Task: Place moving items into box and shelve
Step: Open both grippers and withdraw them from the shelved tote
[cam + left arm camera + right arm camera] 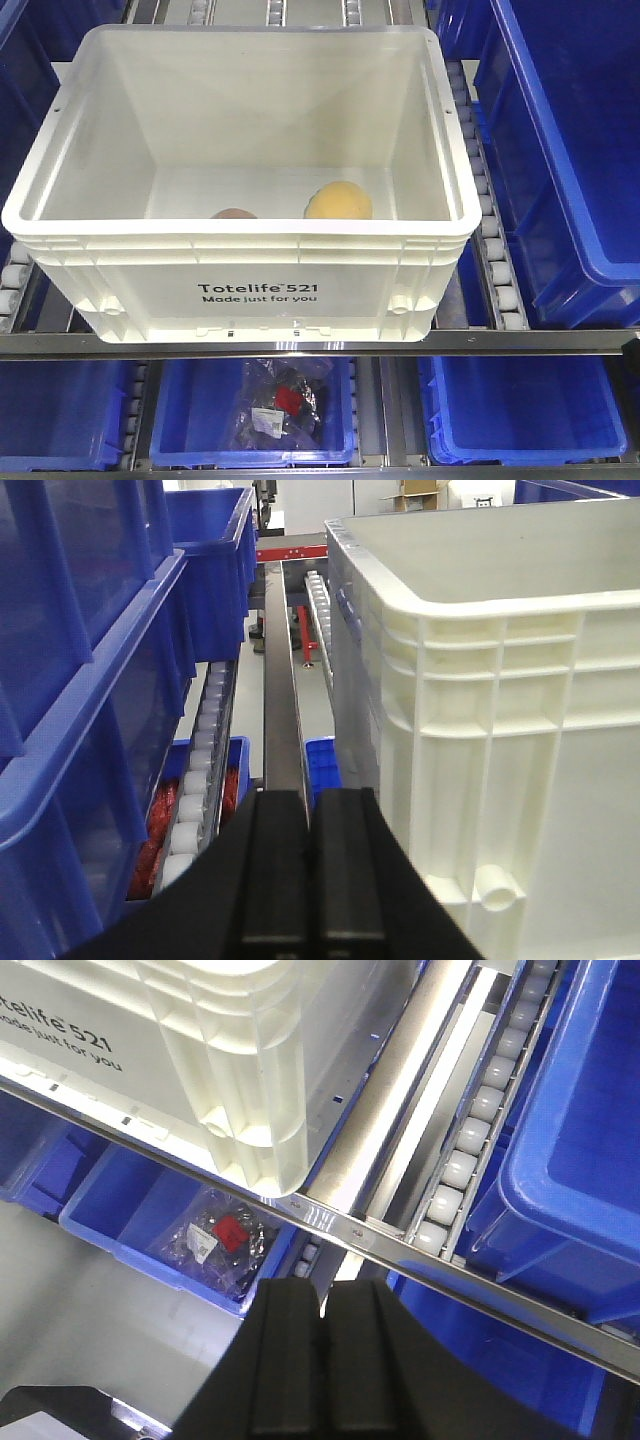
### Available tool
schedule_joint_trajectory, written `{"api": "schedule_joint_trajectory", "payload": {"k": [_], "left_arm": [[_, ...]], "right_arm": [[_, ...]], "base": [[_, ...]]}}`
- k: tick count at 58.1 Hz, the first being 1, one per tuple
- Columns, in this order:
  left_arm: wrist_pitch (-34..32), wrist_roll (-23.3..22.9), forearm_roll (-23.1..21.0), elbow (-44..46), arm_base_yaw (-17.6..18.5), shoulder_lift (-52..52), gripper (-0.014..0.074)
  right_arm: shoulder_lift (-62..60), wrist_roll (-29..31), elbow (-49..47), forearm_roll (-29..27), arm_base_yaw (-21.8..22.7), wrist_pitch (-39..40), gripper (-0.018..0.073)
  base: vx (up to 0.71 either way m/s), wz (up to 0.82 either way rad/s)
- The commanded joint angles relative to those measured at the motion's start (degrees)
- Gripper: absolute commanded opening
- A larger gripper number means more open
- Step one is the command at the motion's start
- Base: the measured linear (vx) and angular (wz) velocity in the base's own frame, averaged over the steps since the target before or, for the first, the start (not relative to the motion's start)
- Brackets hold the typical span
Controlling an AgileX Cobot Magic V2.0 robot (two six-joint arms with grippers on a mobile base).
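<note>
On the roller shelf (488,262), near its front edge: white box (250,290) with pale fruit (338,201) and reddish fruit (233,213) inside; stiff, bulky, probably light, best pushed at the thick rim; left gripper (308,880) and right gripper (322,1360) both pressed together, empty.

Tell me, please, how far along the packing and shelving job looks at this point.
Nearly finished, I think. Both items, the yellow-orange fruit and the reddish-brown one, lie inside the white tote, and the tote sits on the roller shelf between blue bins. Nothing is in hand: the left gripper and right gripper have shut, empty jaws beside the tote. At most a final push remains.
</note>
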State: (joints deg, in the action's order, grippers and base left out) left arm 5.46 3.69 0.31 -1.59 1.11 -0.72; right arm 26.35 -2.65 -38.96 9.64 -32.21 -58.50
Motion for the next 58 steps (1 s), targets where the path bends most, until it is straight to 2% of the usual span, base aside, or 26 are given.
{"api": "schedule_joint_trajectory", "payload": {"k": [1, 7, 23, 58], "left_arm": [[-5.1, -2.2, -0.3, -1.6, -0.8, -0.9, -0.0017], [-5.5, -4.2, 0.1, -1.7, -1.6, -0.9, -0.0017], [-5.5, -4.4, -0.3, -1.7, -3.7, -0.9, -0.0017], [-6.8, -4.4, -0.3, -1.6, -3.7, -0.8, -0.0017]], "right_arm": [[0.4, 0.6, -1.5, 0.7, 0.1, 3.6, -0.0015], [0.4, 0.6, -1.5, 0.7, 0.1, 3.6, -0.0015], [0.4, 0.6, -1.5, 0.7, 0.1, 3.6, -0.0015], [0.4, 0.6, -1.5, 0.7, 0.1, 3.6, -0.0015]], "base": [[0.00, 0.00], [0.00, 0.00], [0.00, 0.00], [0.00, 0.00]]}}
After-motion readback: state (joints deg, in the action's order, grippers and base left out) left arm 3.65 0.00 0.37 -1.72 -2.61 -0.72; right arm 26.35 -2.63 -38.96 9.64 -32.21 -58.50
